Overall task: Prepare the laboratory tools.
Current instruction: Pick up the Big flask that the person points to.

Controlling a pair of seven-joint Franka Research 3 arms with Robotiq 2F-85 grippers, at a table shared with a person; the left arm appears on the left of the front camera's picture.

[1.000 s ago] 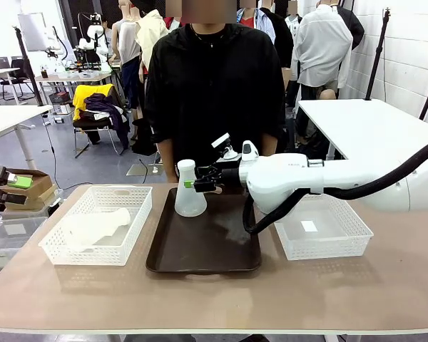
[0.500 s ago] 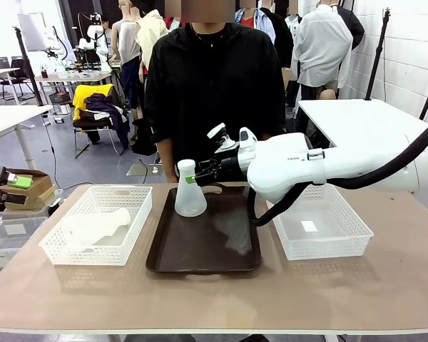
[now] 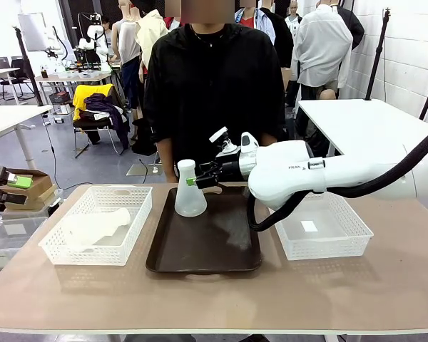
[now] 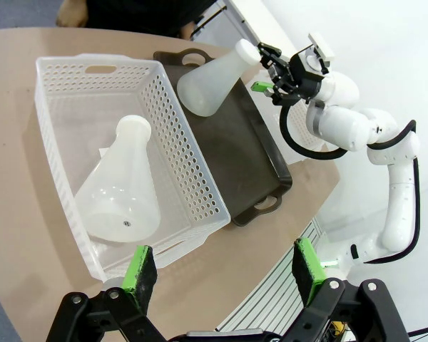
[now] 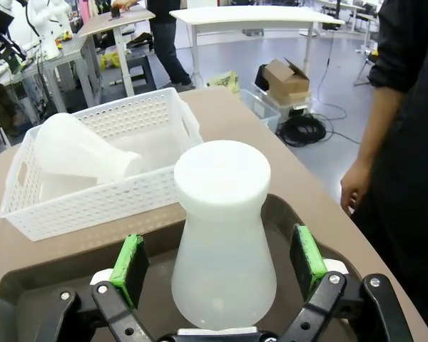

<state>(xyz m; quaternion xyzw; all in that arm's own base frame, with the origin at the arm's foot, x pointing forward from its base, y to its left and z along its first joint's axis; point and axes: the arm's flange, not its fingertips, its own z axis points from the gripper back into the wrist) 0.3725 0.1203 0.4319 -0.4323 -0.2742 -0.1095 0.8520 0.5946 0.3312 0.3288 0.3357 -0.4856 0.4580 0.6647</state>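
One frosted-white flask (image 3: 190, 194) stands upright at the far left of the dark brown tray (image 3: 221, 249). My right gripper (image 3: 202, 181) is level with its neck, coming in from the right. In the right wrist view the flask (image 5: 225, 235) stands between the open green pads (image 5: 130, 267), with a gap on each side. A second flask (image 3: 93, 226) lies on its side in the left white basket (image 3: 53, 249). My left gripper (image 4: 225, 267) hangs open off to the left of that basket (image 4: 200, 192), holding nothing.
A second white basket (image 3: 357, 246), holding only a small white label, sits to the right of the tray. A person in black stands at the far edge of the table, one hand (image 5: 353, 189) hanging close behind the tray. Bare tabletop (image 3: 214, 299) runs along the near side.
The right arm has lifted slightly and swung a little, with its gripper staying at the upright flask's neck. Both flasks are unmoved.
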